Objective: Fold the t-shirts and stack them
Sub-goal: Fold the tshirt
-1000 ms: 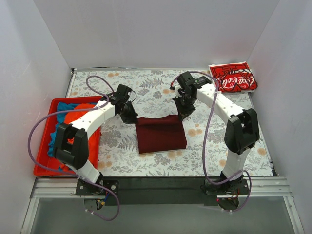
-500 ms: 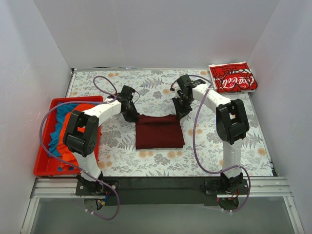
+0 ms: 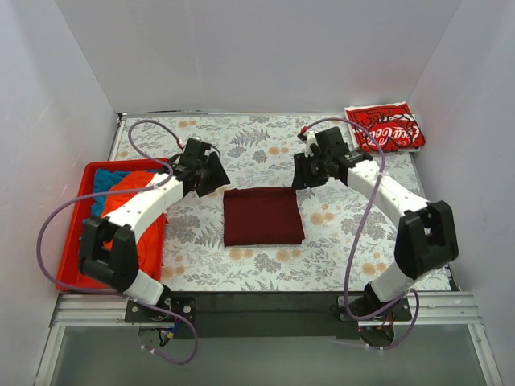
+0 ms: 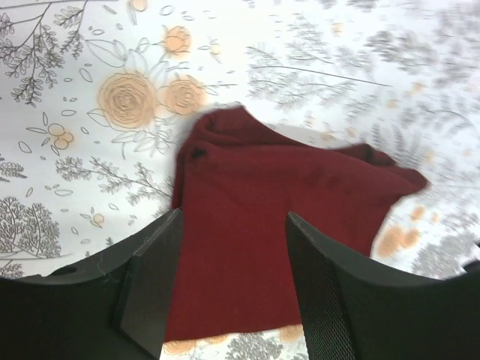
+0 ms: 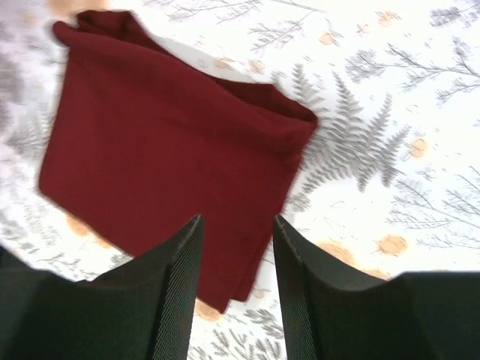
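Observation:
The dark maroon t-shirt [image 3: 262, 215] lies folded into a rectangle in the middle of the floral table. My left gripper [image 3: 211, 173] hovers open just off its far left corner, and the maroon cloth [image 4: 262, 217] shows between and beyond its empty fingers. Off the far right corner my right gripper [image 3: 306, 172] is open too, lifted above the maroon shirt [image 5: 172, 142] with nothing held. A folded red t-shirt with white Coca-Cola print [image 3: 385, 127] rests at the far right corner. Orange and blue t-shirts [image 3: 133, 186] lie heaped in the bin.
A red plastic bin [image 3: 74, 241] stands at the table's left edge. White walls enclose the table on three sides. The arm bases sit on a black rail [image 3: 265, 305] at the near edge, and purple cables loop around both arms.
Both grippers have opened, let go of the maroon shirt's far corners and drawn up and outward. The shirt has kept its folded shape, its far edge still raised and rumpled.

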You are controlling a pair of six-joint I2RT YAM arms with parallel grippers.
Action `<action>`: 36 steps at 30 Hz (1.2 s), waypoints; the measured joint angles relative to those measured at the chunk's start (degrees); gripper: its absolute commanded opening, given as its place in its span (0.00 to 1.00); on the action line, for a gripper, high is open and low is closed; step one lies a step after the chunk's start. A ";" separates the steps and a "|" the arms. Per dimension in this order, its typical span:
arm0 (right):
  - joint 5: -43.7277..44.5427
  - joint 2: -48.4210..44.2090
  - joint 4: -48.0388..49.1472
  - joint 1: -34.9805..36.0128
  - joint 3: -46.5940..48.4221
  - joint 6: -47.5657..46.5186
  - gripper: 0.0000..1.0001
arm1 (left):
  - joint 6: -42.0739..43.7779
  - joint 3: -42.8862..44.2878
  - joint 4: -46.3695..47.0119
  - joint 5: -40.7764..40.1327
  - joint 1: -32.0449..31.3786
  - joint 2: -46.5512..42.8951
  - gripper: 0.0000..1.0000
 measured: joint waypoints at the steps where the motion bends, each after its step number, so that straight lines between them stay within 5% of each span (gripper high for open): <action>1: -1.62 -1.92 2.27 -0.13 -1.95 0.35 0.49 | 0.00 -0.98 0.24 -0.13 -0.37 -2.51 0.54; 8: -19.58 -4.74 21.64 -0.70 -15.63 5.53 0.50 | 0.46 -12.50 11.39 6.16 -3.23 -13.18 0.44; 22: -34.73 21.20 48.74 -7.23 -11.30 18.08 0.50 | -3.06 -6.73 25.79 6.67 0.98 14.27 0.33; 28: -39.69 28.33 52.76 -10.99 -6.82 23.02 0.56 | -3.87 -3.96 29.14 8.20 2.34 17.73 0.35; 36: -40.11 22.56 54.16 -12.50 -11.32 24.48 0.57 | -3.02 -3.87 27.02 8.46 2.45 14.86 0.52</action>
